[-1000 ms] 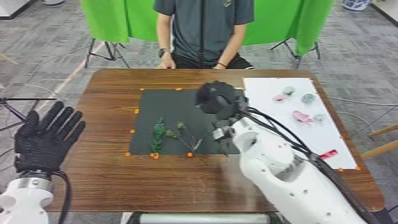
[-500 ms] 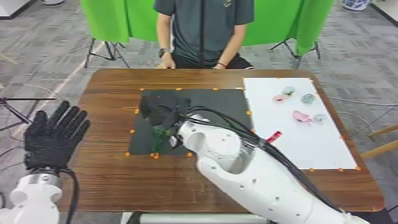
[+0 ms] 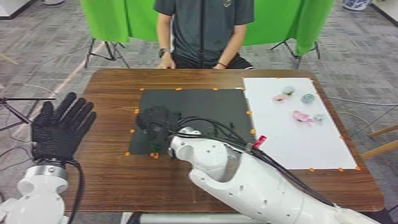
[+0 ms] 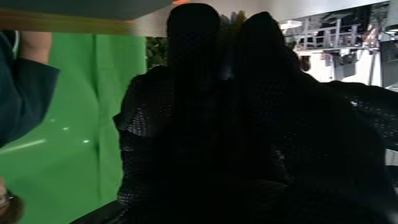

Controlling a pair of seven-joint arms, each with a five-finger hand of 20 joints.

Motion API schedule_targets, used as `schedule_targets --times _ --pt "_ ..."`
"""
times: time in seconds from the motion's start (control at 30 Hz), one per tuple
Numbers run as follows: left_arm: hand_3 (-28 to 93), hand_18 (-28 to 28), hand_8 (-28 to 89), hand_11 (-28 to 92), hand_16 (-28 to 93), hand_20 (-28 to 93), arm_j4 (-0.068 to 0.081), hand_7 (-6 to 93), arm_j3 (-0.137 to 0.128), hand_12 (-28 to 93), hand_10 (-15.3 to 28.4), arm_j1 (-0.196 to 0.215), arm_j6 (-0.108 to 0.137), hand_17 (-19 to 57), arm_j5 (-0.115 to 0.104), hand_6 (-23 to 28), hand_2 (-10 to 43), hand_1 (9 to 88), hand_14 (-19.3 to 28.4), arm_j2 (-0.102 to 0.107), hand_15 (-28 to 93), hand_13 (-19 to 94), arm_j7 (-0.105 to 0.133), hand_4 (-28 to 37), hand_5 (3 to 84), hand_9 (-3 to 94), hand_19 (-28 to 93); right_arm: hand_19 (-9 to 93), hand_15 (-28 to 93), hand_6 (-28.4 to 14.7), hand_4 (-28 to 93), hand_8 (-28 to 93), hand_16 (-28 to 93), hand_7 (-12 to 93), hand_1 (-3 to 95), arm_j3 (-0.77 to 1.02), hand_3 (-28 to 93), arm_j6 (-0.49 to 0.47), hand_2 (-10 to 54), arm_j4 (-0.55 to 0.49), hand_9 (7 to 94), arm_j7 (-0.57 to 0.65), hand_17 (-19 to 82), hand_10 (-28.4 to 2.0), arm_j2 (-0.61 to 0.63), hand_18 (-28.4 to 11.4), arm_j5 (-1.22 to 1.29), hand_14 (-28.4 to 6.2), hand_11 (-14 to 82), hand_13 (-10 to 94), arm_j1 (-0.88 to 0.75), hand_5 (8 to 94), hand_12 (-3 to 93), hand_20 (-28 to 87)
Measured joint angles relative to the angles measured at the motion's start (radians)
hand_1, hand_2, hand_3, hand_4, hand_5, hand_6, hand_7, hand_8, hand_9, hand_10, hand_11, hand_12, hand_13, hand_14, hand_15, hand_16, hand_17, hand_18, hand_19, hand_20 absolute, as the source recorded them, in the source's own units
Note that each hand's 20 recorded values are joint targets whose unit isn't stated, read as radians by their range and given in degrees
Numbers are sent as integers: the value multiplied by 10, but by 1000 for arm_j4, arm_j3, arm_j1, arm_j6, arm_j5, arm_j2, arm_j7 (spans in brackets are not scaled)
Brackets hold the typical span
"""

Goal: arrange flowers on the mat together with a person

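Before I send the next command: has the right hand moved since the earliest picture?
Yes. In the head view, the right hand has moved left and closer to the robot, from the dark mat's far right part to its left part.

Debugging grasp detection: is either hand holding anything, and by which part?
Left hand: nothing. Right hand: can't tell; something yellowish shows against its glove, but not whether it's gripped.

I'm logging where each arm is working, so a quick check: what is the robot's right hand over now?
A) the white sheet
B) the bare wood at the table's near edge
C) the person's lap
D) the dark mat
D: in the head view the right hand is over the left part of the dark mat, away from the white sheet.
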Motion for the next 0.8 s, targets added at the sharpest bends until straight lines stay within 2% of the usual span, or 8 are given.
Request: schedule_targets --times 0.13,0.23,0.43,0.63,0.8 --pt "663 117 -106 179 -65 121 0 141 4 74 137 0 -1 -33 0 59 178 285 131 0 260 317 -1 -283 444 393 301 853 311 23 -283 -153 443 237 613 2 616 1 -95 2 617 20 473 -86 0 -140 1 -22 134 726 -9 562 149 299" --pt "664 118 -108 186 -65 121 0 146 5 76 139 -1 1 -33 -3 67 178 285 130 0 263 321 -1 -283 456 400 305 849 315 18 -283 -150 434 223 613 8 624 -8 -95 2 598 36 464 -86 1 -146 1 -25 127 718 -18 542 142 303" --pt "664 120 -109 189 -67 122 0 144 5 74 143 2 7 -35 -20 69 179 286 131 -10 266 323 -17 -283 465 407 313 843 315 10 -283 -144 408 203 596 64 630 -77 -95 -4 564 72 457 -88 -3 -150 22 -32 114 703 -65 514 129 308" --pt "665 121 -108 189 -68 121 2 143 1 74 143 18 9 -35 -25 69 180 285 130 -27 266 324 -19 -283 467 408 316 842 343 5 -283 -137 369 180 536 82 680 -88 -95 -4 525 74 451 -121 -2 -155 48 -48 101 687 -92 490 118 310" --pt "668 122 -108 188 -66 121 4 143 0 74 144 21 8 -37 -24 69 180 284 132 -30 268 323 -26 -283 467 409 319 842 362 18 -283 -137 339 180 526 98 688 -85 -95 -29 503 78 448 -131 -1 -157 83 -52 94 675 -110 475 114 310"
